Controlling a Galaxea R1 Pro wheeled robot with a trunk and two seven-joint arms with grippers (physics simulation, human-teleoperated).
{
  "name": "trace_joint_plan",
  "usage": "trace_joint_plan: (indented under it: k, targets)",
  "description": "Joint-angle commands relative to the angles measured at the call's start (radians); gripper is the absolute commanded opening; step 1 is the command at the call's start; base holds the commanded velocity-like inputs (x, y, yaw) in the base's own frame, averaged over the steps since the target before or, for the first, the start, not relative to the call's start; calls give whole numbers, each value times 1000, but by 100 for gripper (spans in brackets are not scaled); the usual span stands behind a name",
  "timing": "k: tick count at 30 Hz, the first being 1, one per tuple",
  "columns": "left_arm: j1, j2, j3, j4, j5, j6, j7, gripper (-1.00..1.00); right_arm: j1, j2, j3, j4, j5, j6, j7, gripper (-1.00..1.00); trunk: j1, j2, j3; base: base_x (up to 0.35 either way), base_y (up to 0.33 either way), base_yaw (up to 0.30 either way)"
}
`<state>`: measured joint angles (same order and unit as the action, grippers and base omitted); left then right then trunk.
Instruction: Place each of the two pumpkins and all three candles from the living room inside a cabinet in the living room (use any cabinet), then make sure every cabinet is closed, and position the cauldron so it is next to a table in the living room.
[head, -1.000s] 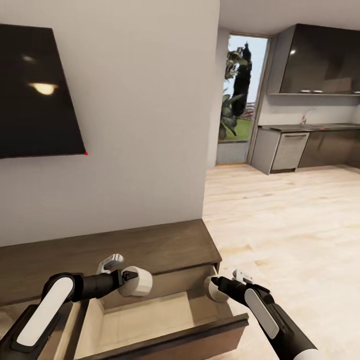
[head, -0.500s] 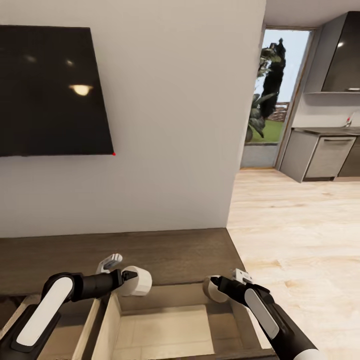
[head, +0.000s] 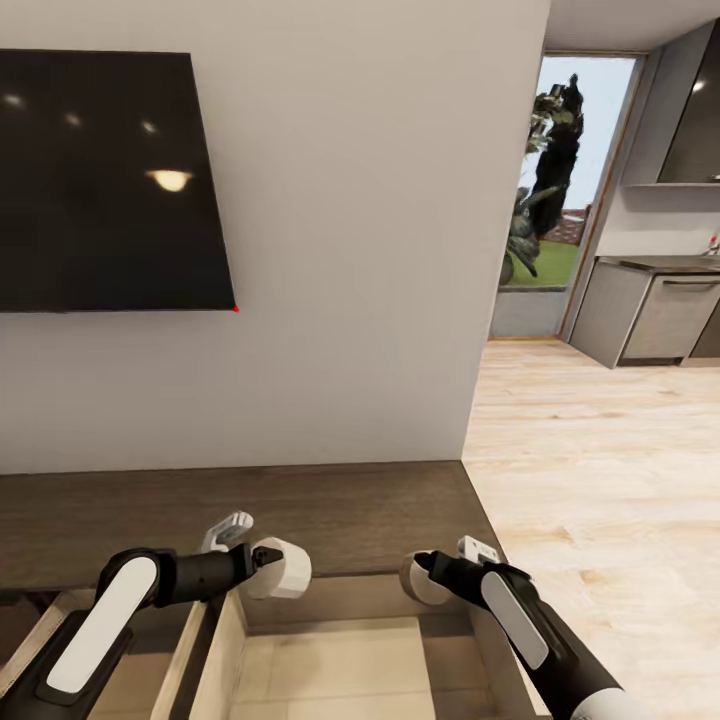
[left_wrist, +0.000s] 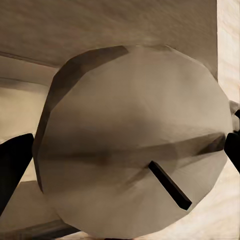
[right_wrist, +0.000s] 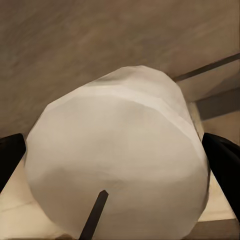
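— What have you got in each hand?

— A candle in each. My left gripper (left_wrist: 120, 150) is clamped on the left candle (head: 280, 568); in the left wrist view the tan cylinder, dark wick showing, sits between the black fingers (left_wrist: 12, 165). My right gripper (right_wrist: 120, 160) squeezes the right candle (head: 418, 580), pale and squat, with fingertips (right_wrist: 225, 160) on both its sides.

— And where are they?

— Both hang over the cabinet (head: 330, 510), the dark-brown unit under the wall-mounted TV (head: 110, 180). Its drawers are pulled out below my arms, and the candles sit above the pale drawer interior (head: 330, 670), near its rear edge.
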<state>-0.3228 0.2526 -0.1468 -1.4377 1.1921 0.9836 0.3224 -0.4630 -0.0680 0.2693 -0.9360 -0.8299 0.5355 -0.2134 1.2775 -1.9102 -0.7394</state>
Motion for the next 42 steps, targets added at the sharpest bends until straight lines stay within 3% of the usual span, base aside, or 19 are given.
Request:
trace_joint_plan:
  k: [1,7,19,27,28,37,42]
  targets:
    - [-1,-5,-7,5,10,1,16,-100,-7,5,3,4,-9,7,-16,-100,0,-1,-1,0,0,0]
    - [-1,-29,-36,37,11,1,45,-100,-31,35,2,11,-9,37,-50,-100,0,-1,-1,0,0,0]
    - [-1,-29,-36,38,11,1,103,-100,-31,35,2,11,-11,111,-119,-100,0,-1,-1,-43,0,0]
    - [-1,-29,-36,37,11,1,142,-100,-31,35,3,12,-11,154,-118,-100,0,-1,-1,-7,0,0]
    - [-1,-29,-36,38,11,1,196,-100,-31,35,3,12,-11,154,-118,-100,0,-1,-1,0,0,0]
    - [-1,-29,-37,39,11,1,198,-100,-31,35,5,17,-3,167,-128,-100,0,-1,-1,0,0,0]
    - [-1,-29,-37,39,10,1,201,-100,-31,35,4,20,-2,219,-154,-100,0,-1,-1,0,0,0]
